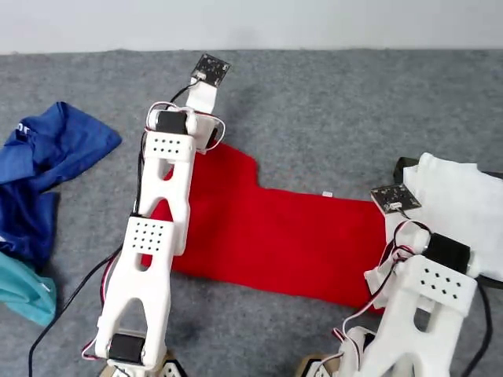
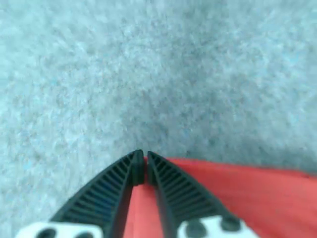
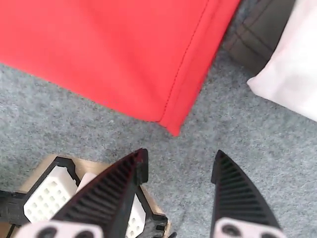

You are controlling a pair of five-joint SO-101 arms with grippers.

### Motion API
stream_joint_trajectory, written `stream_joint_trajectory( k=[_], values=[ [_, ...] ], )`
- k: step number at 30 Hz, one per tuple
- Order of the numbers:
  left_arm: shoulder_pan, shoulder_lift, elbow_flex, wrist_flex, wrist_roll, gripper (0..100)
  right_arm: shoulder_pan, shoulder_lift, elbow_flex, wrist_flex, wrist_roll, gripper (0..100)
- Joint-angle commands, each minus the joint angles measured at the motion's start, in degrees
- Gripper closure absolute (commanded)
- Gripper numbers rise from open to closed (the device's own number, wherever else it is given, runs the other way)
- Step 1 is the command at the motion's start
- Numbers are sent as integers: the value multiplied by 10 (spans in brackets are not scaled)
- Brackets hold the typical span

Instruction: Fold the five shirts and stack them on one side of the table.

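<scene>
At the left edge of the grey table point(image 1: 314, 110) a blue shirt point(image 1: 47, 157) and a teal shirt point(image 1: 20, 290) lie crumpled and unfolded, so leave them for later. Next along, your left gripper point(image 2: 141, 166) has its jaws pressed together, and it looks pinched on the far edge of the red shirt point(image 1: 275, 236), right where the cloth meets bare mat. The red shirt lies flat in the middle of the table, between the two arms. Its long axis runs across the table from the left arm towards the right one, sloping slightly nearer you as it goes. The stitched hem end seems to face right, so the top of the shirt probably points left. Your right gripper point(image 3: 179, 153) hangs part open over bare mat, just short of the hem's near corner and holding nothing. To fold cleanly, bring it onto that corner and take a full bite past the seam. Then lift both ends level so the crease runs straight along the long axis. To the right, the white shirt point(image 1: 456, 204) lies on a dark shirt point(image 1: 405, 166), likely your stack.
</scene>
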Motion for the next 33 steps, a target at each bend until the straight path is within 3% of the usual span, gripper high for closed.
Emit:
stream_joint_trajectory(
  k=[1,4,18,28,33],
  values=[
    [3,-70,-39,82,-4,986,-3,2,-20,-4,-7,782],
    [-2,-80,-36,135,-5,986,-3,2,-20,-4,-7,782],
    [26,-107,-36,129,-5,986,-2,0,-20,0,-7,782],
    [4,-11,-36,-22,-2,936,-5,2,-20,-2,-6,782],
    [-10,29,-36,-47,-4,914,-5,2,-20,0,-6,782]
  ],
)
